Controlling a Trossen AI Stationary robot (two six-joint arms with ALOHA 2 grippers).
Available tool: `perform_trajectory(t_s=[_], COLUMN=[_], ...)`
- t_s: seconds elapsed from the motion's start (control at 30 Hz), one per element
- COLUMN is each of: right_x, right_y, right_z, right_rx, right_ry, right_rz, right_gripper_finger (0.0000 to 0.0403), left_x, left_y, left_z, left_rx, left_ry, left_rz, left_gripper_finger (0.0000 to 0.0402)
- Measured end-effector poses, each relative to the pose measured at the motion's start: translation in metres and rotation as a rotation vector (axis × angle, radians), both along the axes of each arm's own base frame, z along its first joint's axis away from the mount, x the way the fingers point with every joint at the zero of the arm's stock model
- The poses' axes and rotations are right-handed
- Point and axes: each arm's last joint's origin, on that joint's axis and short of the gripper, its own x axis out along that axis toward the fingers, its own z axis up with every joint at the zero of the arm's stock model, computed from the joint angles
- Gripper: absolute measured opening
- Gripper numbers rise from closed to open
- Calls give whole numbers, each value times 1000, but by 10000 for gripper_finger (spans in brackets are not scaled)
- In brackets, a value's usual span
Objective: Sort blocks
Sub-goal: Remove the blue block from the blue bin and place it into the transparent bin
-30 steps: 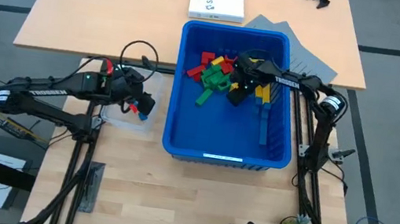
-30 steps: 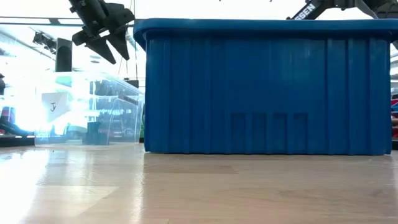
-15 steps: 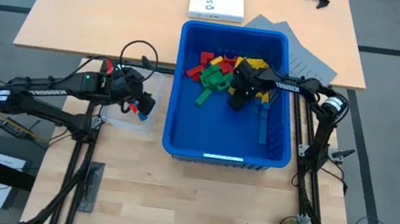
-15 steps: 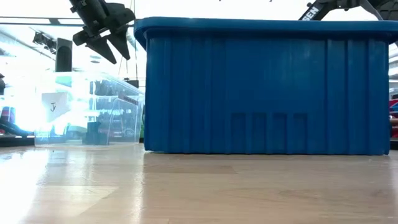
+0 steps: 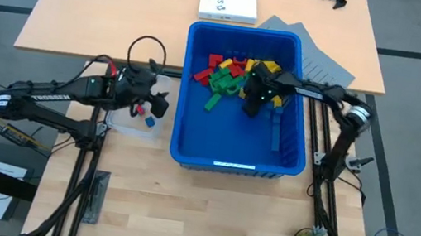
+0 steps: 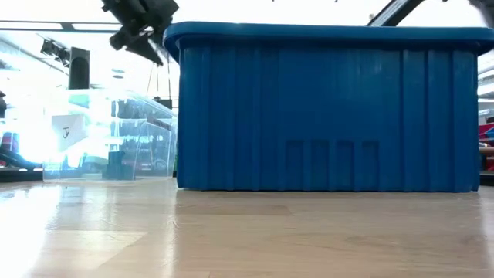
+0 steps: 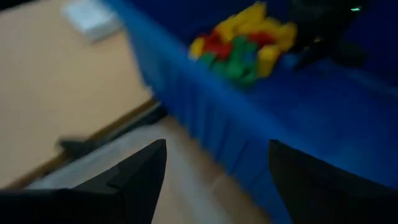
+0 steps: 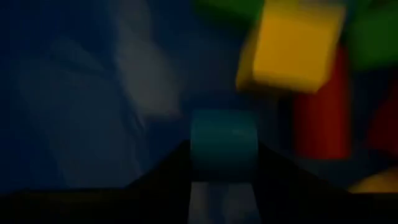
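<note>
- Pale wooden table top [image 5: 84, 15] spreads wide and mostly bare behind the large blue plastic bin [image 5: 239, 152], so you have room on that side.
- You'll find the blocks [image 5: 229, 75], small red, yellow, green and blue plastic bricks, heaped against the bin's far wall; the near half of its floor is bare but for blue bricks on the right.
- Your right gripper [image 5: 252, 106] is down inside the bin at the heap's near edge. In its wrist view a small teal-blue brick [image 8: 222, 142] sits right between the fingers, and they have closed on it.
- Your left gripper [image 5: 154, 105] hangs just outside the bin's left wall over the small clear plastic tub [image 6: 108, 139], fingers [image 7: 140, 177] spread and empty.
- I judge the right arm nearer the heap; lift it straight up to clear the bin wall.
</note>
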Motion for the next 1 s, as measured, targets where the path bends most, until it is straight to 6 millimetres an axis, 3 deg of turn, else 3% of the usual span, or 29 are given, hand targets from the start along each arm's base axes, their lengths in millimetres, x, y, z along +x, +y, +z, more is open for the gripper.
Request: perform_trajectory(t_s=[0.13, 0.27, 0.43, 0.7, 1.0], right_x=[-9, -12, -9, 7, 33], right_y=[22, 50, 83, 116, 131], right_z=[48, 94, 127, 128, 104], right_rx=[5, 62, 141, 273, 389], right_ry=[-170, -464, -666, -685, -614], right_rz=[134, 347, 475, 548, 553], right_gripper_finger=[133, 133, 132, 133, 133], left_x=[17, 43, 83, 129, 157], left_y=[0, -3, -6, -23, -42], left_z=[12, 17, 4, -25, -49], left_rx=[120, 308, 516, 629, 649], left_ry=[-58, -54, 7, -1, -62], left_rz=[-174, -390, -566, -753, -849], left_gripper_finger=[286, 286, 286, 286, 281])
